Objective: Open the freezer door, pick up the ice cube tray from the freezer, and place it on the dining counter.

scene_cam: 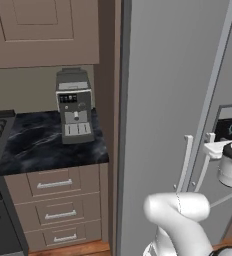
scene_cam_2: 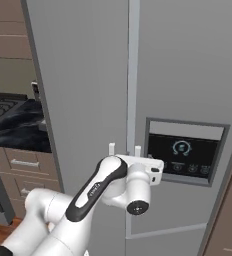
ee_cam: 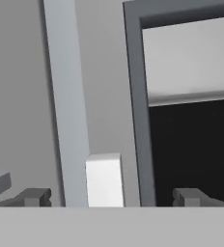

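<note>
Two tall grey doors stand shut side by side, and the freezer door (scene_cam_2: 188, 75) is the right one, marked by the dark rectangular dispenser recess (scene_cam_2: 184, 151) low on its front, with a glowing round symbol and a row of small buttons. It is flat, plain and matte, and its slim pale vertical handle (scene_cam_2: 133, 75) runs up its left edge, right beside the seam with the twin door (scene_cam: 163, 100). I judge the door stiff and fairly heavy, hinged on its far right side and probably held by a seal, so it should resist at first and then swing freely; the smooth panel gives no purchase, so the handle is the only sensible place to take hold, near its upper mount, where the bar is rigid and a pull has good leverage. The gripper (ee_cam: 111, 195) is close against the door at that upper end of the handle, its jaws spread fully apart and holding nothing; in the hand view the pale handle block (ee_cam: 104, 179) sits between the two finger tips, with the recess frame just to the right. The ice cube tray lies behind the closed door, unseen. To the left, a coffee machine (scene_cam: 74, 106) stands on a black marble worktop (scene_cam: 38, 145) over brown drawers.
</note>
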Robot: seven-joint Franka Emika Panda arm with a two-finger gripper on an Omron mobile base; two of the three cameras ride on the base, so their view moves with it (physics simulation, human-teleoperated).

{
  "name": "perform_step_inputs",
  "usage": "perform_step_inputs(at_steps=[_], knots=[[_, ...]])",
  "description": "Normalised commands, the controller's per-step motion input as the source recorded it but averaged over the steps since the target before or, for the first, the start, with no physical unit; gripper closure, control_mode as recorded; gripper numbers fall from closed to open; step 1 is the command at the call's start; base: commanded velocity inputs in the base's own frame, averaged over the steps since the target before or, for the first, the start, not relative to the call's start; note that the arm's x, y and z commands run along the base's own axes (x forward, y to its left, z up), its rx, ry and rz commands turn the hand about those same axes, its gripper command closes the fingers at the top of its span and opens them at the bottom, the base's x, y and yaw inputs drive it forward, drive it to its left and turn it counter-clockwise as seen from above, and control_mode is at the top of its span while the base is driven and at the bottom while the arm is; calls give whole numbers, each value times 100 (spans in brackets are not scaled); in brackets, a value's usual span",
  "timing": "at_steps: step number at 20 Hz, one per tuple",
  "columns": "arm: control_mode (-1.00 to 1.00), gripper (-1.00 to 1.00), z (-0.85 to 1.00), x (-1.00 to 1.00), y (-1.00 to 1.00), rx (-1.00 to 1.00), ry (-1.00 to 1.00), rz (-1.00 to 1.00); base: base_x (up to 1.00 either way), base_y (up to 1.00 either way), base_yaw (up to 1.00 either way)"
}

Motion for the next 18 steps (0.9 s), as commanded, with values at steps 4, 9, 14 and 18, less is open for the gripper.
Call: perform_step_inputs(at_steps=[4,9,14,18], knots=[[-100,-100,-4,11,0,0,-1,0,0,0,0],[-100,-100,-6,13,0,0,-2,0,0,0,0],[-100,-100,-8,17,0,0,0,0,0,0,0],[-100,-100,-6,19,0,0,0,0,0,0,0]])
